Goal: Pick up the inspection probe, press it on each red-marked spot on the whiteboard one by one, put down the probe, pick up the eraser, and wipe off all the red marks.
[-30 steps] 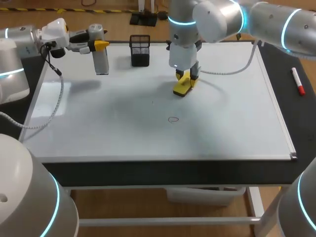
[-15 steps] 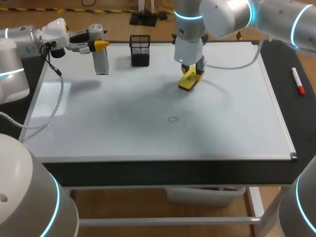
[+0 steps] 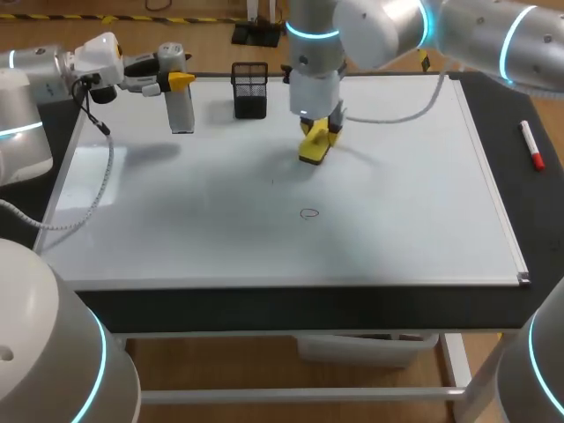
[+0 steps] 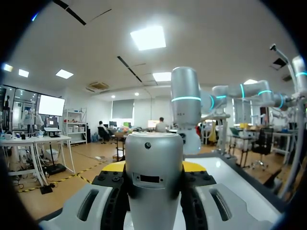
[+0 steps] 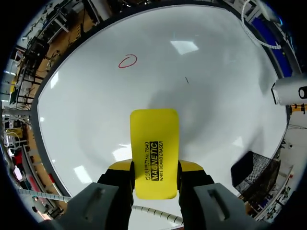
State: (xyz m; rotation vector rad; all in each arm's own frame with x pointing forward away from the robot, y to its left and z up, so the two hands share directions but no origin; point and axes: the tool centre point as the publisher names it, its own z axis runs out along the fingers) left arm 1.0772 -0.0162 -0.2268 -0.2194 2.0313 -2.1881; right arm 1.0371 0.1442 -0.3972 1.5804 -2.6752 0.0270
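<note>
Nearest the front edge of the whiteboard (image 3: pixel 423 220) sits one small red circle (image 3: pixel 308 212); a short dark tick (image 3: pixel 272 182) lies a little beyond it, to the left, between the circle and the eraser; farther in, the right gripper (image 3: pixel 319 134) clamps the yellow eraser (image 3: pixel 313 146), fingers pressed on its two long sides, the eraser tilted and well apart from the circle, its contact with the board unclear; a red marker (image 3: pixel 531 144) lies off the board on the right; at the far edge stands a black mesh holder (image 3: pixel 250 90); left of it, the left gripper (image 3: pixel 179 83) squeezes the silver inspection probe (image 3: pixel 181 113) between its fingers.
</note>
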